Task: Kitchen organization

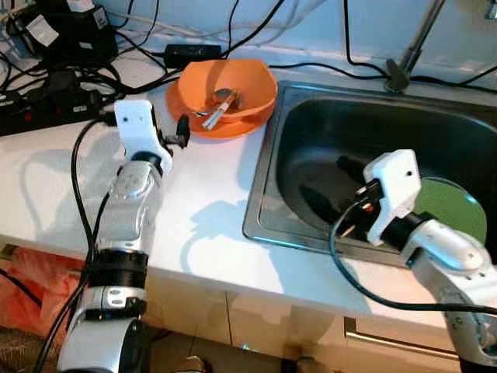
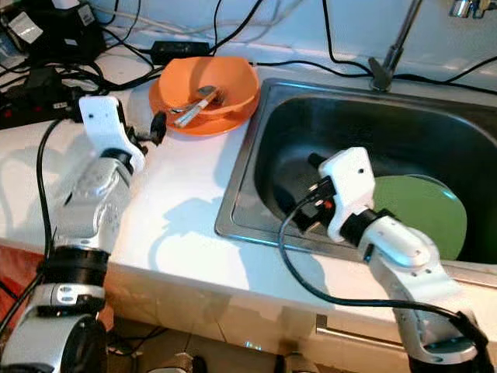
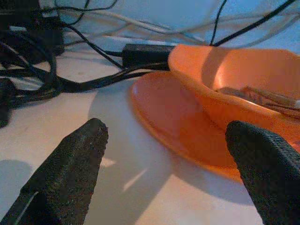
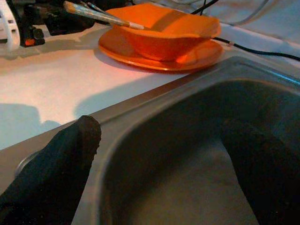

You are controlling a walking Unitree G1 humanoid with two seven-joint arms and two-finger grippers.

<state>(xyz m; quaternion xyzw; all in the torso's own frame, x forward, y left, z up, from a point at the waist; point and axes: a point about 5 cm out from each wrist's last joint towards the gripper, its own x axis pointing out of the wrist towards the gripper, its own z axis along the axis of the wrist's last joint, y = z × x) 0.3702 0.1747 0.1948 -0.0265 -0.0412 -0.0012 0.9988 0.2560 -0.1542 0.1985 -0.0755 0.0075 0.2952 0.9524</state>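
Observation:
An orange bowl [image 1: 242, 84] sits on an orange plate [image 1: 225, 130] at the back of the white counter, just left of the sink [image 1: 260, 179]. Utensils [image 1: 220, 107] lie inside the bowl. My left gripper [image 1: 178, 137] hovers low over the counter at the plate's left rim, open, with nothing between its fingers; the left wrist view looks along it at the plate [image 3: 173, 122] and bowl [image 3: 225, 79]. A green plate [image 1: 454, 206] lies in the sink's right part. My right gripper [image 1: 330, 185] is open above the basin, left of the green plate, and holds nothing.
A black power strip [image 1: 46, 105], a black adapter [image 1: 192, 52] and tangled cables crowd the counter's back left. The faucet base [image 1: 400, 74] stands behind the sink. The counter's front edge runs along above the cabinet fronts, with an orange bag [image 1: 31, 280] on the floor at left.

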